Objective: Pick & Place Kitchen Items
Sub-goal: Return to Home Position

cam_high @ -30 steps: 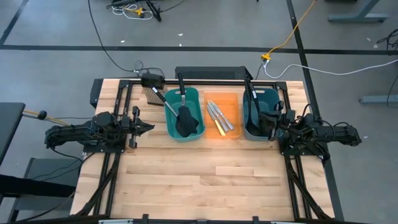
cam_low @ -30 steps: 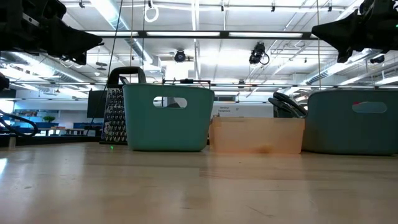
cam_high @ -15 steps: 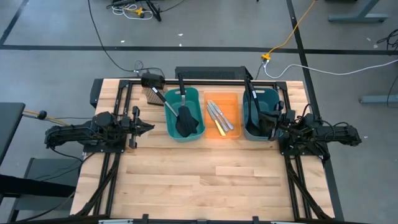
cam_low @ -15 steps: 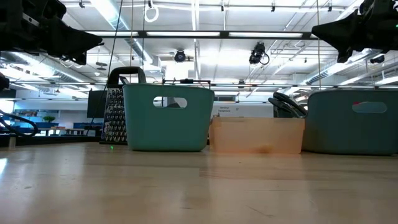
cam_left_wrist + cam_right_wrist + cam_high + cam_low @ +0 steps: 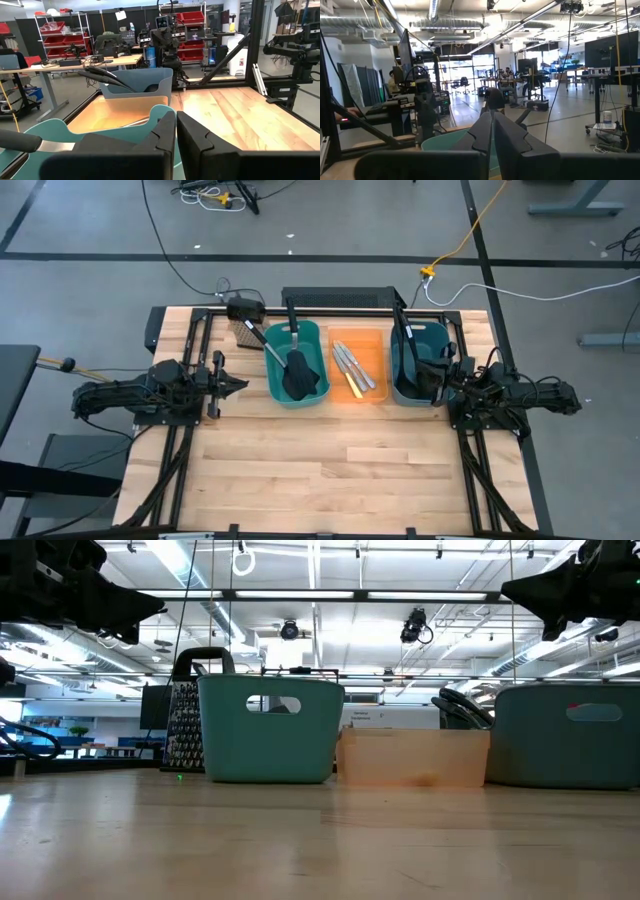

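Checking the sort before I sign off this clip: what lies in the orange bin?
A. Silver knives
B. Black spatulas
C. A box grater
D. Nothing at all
A: the high view shows the silver knives lying side by side inside the orange bin.

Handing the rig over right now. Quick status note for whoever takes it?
Left gripper: fingers shut, empty, beside the teal bin.
Right gripper: fingers shut, empty, by the dark blue bin.
Spatulas in the teal bin, knives in the orange bin, ladles in the dark blue bin.
Done: all visible utensils binned.
Left: no utensil seen on the table; only a grater behind the teal bin.
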